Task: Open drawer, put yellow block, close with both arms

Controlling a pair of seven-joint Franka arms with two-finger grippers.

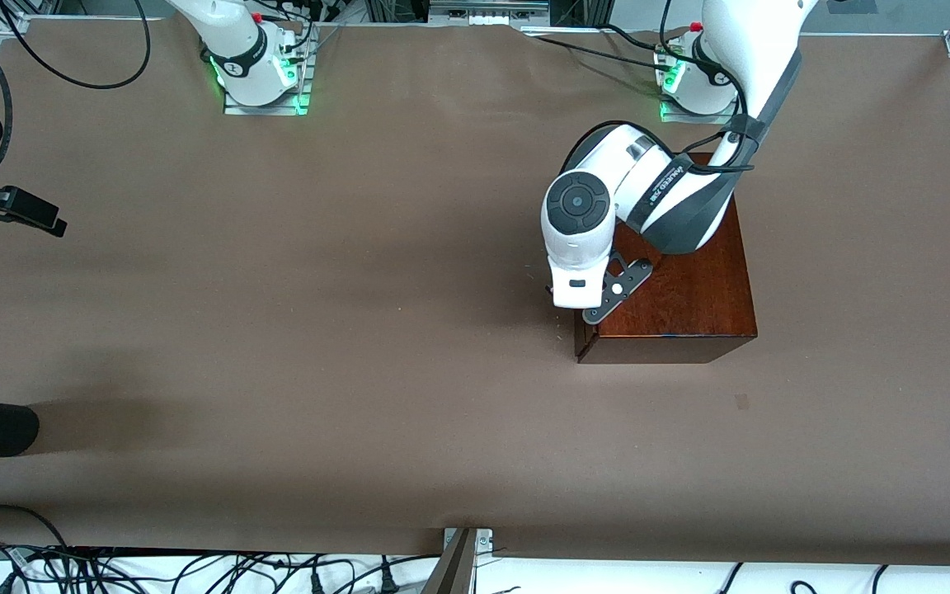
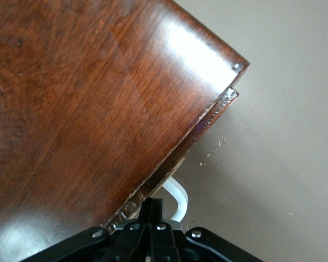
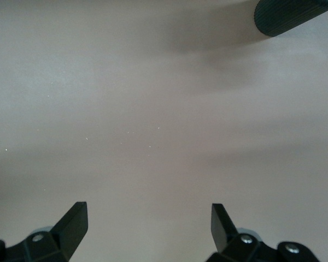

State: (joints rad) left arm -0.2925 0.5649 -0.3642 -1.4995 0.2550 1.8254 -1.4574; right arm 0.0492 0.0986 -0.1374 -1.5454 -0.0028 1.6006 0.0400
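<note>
My left gripper (image 2: 153, 218) sits right at the drawer (image 2: 208, 123) front, down at the edge of the wooden box (image 1: 681, 289) on the side facing the right arm's end of the table. Fingers are pinched together beside the white bar handle (image 2: 176, 197), which curls out just below the drawer's dark front edge in the left wrist view. The drawer looks shut or barely cracked: only a thin seam shows between the front panel and the box top.

Key relation: the handle lies directly under my left fingertips, and the drawer slides out of the box toward the right arm's end of the table, so the pull should run that way, square to the drawer front. The handle's long axis runs along the drawer front (roughly toward and away from the front camera).

Left arm pose: elbow folded over the box top, wrist bent down, hand hanging off the box edge.

My right gripper (image 3: 147, 224) waits over bare table at the right arm's end, well apart from the box, jaws wide and holding nothing. A dark ribbed cylinder (image 3: 295, 15) shows at the edge of its wrist view.

Yellow block: not visible in any view (can't say where it is). Left arm is clearly nearer the drawer; opening is its job, I judge.
</note>
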